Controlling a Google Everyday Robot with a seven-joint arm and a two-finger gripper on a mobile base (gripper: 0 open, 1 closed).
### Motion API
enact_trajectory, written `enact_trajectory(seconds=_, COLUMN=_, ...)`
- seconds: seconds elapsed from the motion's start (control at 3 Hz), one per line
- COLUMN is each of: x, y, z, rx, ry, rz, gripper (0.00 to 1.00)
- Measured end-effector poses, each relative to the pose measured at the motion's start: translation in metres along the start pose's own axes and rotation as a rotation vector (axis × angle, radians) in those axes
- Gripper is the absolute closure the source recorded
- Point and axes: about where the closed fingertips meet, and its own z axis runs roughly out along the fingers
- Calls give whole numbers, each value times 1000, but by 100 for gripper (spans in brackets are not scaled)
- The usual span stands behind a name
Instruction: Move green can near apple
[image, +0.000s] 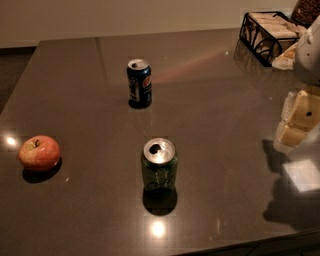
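Observation:
The green can (159, 167) stands upright on the dark table (225, 100), in the front middle, its silver top open. The apple (39, 152), red-orange with a yellowish patch, lies near the left edge, well to the left of the can. My gripper (298, 120) shows as a pale cream shape at the right edge of the view, above the table and far to the right of the can. It holds nothing that I can see. Part of the white arm (310, 47) is above it.
A dark blue can (139, 83) with a red-white-blue logo stands upright behind the green can. A black wire basket (267, 31) with pale packets sits at the back right corner. The table's front edge runs along the bottom right.

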Motion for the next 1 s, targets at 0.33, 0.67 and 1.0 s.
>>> enact_trajectory(seconds=0.33, x=0, y=0, z=0, rx=0, ry=0, rz=0, gripper=0)
enact_trajectory(seconds=0.67, x=-13, y=-18, z=7, rx=14, ry=-14, rz=5, gripper=0)
enact_trajectory(seconds=1.0, x=-36, y=-36, z=24, rx=-13, ry=-52, rz=-17, gripper=0)
